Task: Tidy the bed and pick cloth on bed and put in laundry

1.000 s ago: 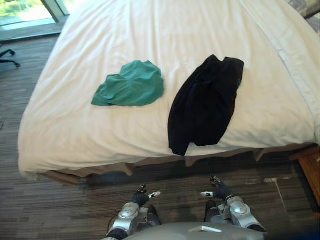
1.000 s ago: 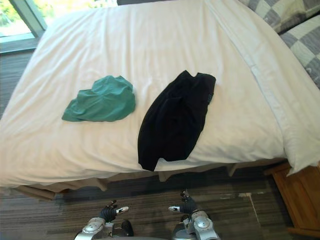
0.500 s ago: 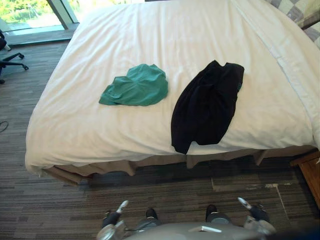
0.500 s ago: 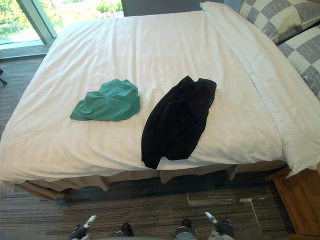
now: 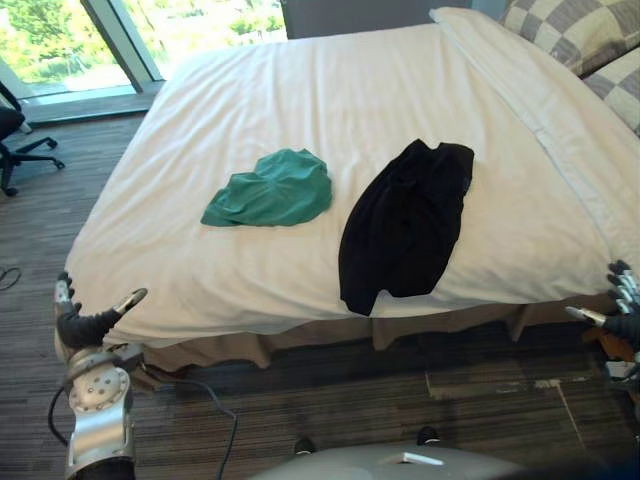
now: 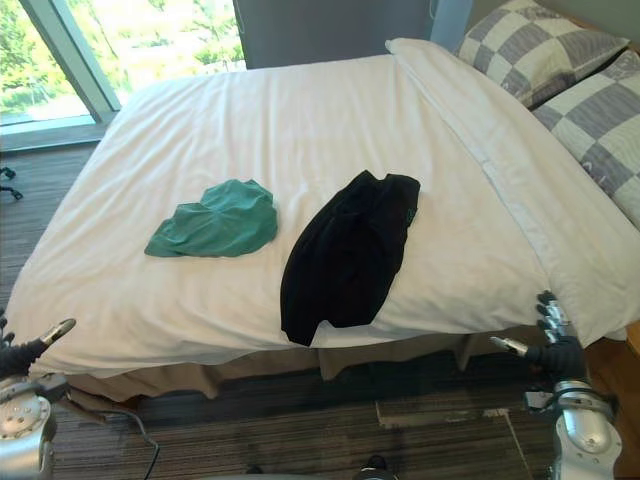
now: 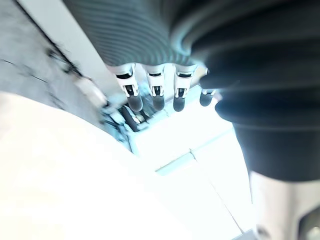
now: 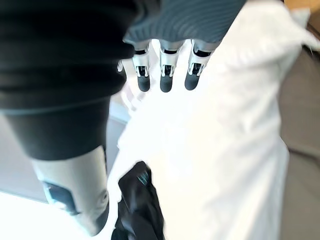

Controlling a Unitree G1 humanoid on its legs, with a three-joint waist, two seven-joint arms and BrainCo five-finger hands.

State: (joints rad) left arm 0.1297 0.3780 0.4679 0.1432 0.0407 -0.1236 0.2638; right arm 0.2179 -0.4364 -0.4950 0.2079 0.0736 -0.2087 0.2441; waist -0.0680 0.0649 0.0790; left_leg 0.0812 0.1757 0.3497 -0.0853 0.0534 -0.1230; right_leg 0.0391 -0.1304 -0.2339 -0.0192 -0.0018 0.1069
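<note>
Left eye view: against the picture of half a second ago the whole scene has shifted and more of the bed's head end shows, so the camera has moved. The green cloth and the black cloth lie as they did on the white bed. Both hands have gone from low in the middle out to the sides. The left hand is raised by the bed's near left corner, fingers relaxed, thumb spread, holding nothing. The right hand is at the near right corner, fingers straight and empty. The black cloth reaches the bed's near edge, and the green one lies to its left, apart from it. An office chair stands well left of the bed, and checked pillows lie at its head. Right eye view: a wooden bedside unit is just beside the right hand. Left wrist view: the fingers run straight in a row, gripping nothing. Right wrist view: straight, empty fingers, with white bedding and the black cloth past them.
</note>
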